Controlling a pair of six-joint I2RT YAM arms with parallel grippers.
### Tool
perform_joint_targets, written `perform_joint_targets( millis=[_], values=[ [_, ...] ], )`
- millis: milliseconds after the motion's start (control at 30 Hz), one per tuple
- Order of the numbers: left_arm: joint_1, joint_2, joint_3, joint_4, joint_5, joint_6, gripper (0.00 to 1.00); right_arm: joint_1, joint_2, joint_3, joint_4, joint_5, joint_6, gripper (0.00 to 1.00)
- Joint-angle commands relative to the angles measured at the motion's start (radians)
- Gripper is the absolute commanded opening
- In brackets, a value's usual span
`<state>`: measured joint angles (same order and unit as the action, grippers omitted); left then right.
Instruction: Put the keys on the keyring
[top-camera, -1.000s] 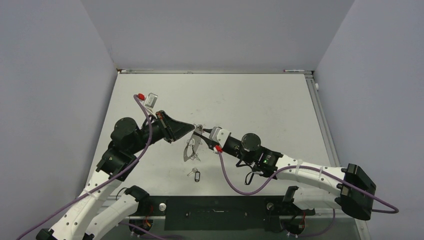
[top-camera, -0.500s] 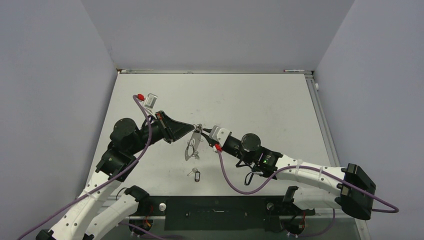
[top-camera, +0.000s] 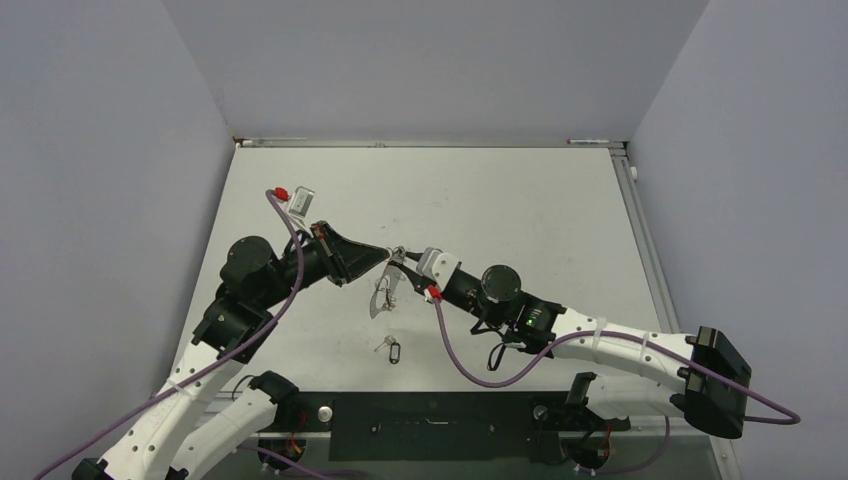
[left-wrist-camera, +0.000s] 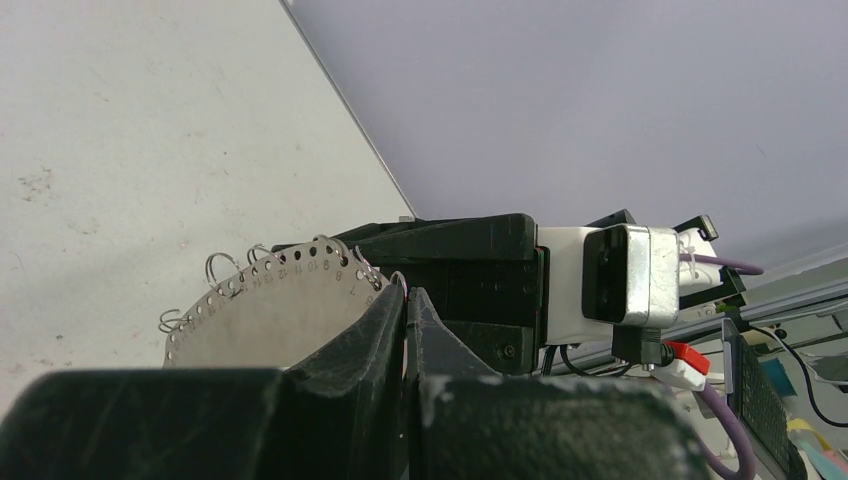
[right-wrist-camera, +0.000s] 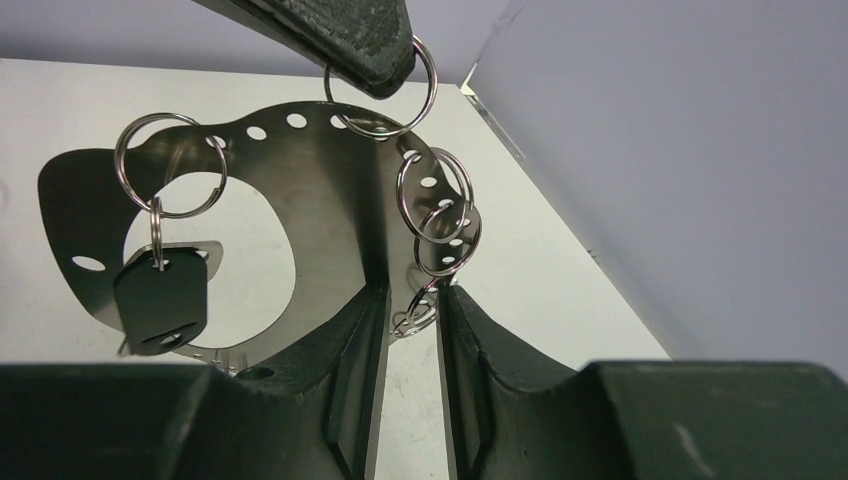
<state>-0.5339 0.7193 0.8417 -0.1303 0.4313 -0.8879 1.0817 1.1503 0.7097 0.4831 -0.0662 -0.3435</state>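
One perforated steel plate (right-wrist-camera: 330, 200) carries at least four split rings (right-wrist-camera: 170, 165). Two black-tagged keys: one hanging (right-wrist-camera: 160, 300), one loose (top-camera: 388, 348) nearer. Two robot arms (top-camera: 250, 275).

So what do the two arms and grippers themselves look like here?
The left arm and right arm have white link shells and black joint housings. A purple cable with a red connector runs along each. The left gripper and right gripper have black tapered fingers.
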Motion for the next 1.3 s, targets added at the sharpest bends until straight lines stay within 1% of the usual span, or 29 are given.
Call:
perform_joint_targets(
  millis=[0, 133, 333, 533, 700, 867, 933, 1100, 1267],
  values=[
    [0.002, -0.003, 0.007, 0.076, 0.012, -0.014, 0.00, 0.009, -0.001, 0.050, -0.006, 0.025, 0.003, 0.25],
    [0.002, -0.001, 0.007, 0.076, 0.012, -0.013, 0.00, 0.010, 0.007, 0.066, -0.039, 0.047, -0.004, 0.25],
    [0.002, 0.000, 0.007, 0.076, 0.015, -0.013, 0.00, 0.011, 0.004, 0.071, -0.044, 0.063, -0.021, 0.24],
    [0.002, 0.002, 0.008, 0.082, 0.018, -0.014, 0.00, 0.010, 0.015, 0.086, -0.054, 0.063, -0.033, 0.21],
    [0.002, 0.003, 0.008, 0.083, 0.018, -0.013, 0.00, 0.011, 0.022, 0.091, -0.054, 0.063, -0.037, 0.15],
    [0.002, 0.006, 0.011, 0.079, 0.018, -0.010, 0.00, 0.011, 0.022, 0.090, -0.051, 0.062, -0.045, 0.07],
    [0.002, 0.004, 0.011, 0.078, 0.019, -0.008, 0.00, 0.012, 0.023, 0.089, -0.052, 0.060, -0.054, 0.05],
    [0.002, -0.002, 0.002, 0.077, 0.021, 0.004, 0.00, 0.021, 0.014, 0.082, -0.057, 0.063, -0.124, 0.05],
    [0.002, -0.010, 0.007, 0.049, 0.023, 0.025, 0.00, 0.026, -0.003, 0.058, -0.020, 0.117, -0.224, 0.05]
  ],
)
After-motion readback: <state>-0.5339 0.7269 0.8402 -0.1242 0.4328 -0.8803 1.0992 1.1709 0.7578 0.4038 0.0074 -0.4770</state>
